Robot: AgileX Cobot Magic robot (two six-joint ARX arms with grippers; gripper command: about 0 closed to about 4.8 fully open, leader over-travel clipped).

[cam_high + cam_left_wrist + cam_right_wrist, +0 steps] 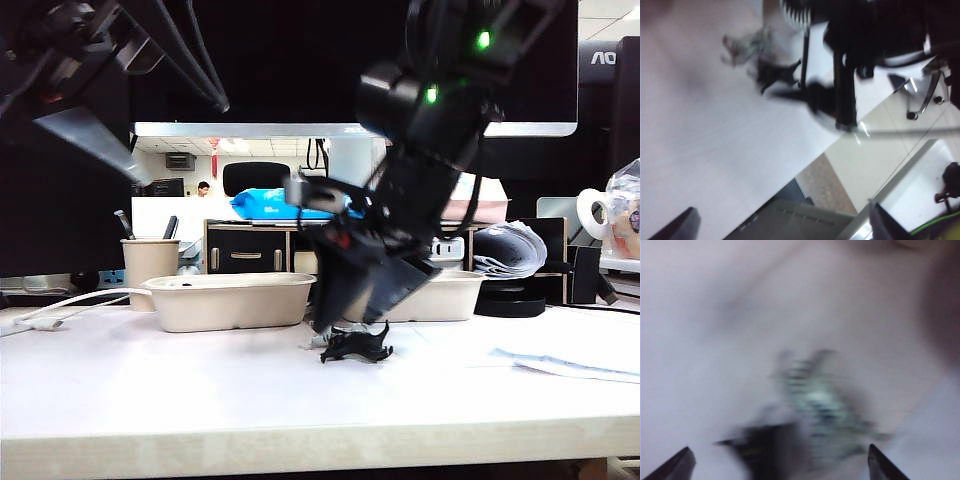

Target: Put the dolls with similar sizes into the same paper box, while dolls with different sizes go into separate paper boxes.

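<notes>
At the far left of the exterior view the left gripper (85,130) hangs high above the white table (200,390), its fingers (677,227) spread wide with nothing between them. Below it stands a beige cylindrical pen cup (150,262), and just beside that the first beige rectangular pulp tray (228,300) with rounded corners and a rolled rim; what lies inside it cannot be seen from this angle. Toward the middle, the right gripper (362,300) reaches down close over the table in front of the trays, its fingers (677,466) also parted wide and empty. Directly beneath it the black spiky creature doll (355,346) rests on the tabletop, with the small grey-white striped doll (822,407) just beside it, both blurred in the wrist views. Behind the right arm sits the second matching beige pulp tray (452,295), partly hidden. Further right lies a flat sheet of white paper (565,362).
</notes>
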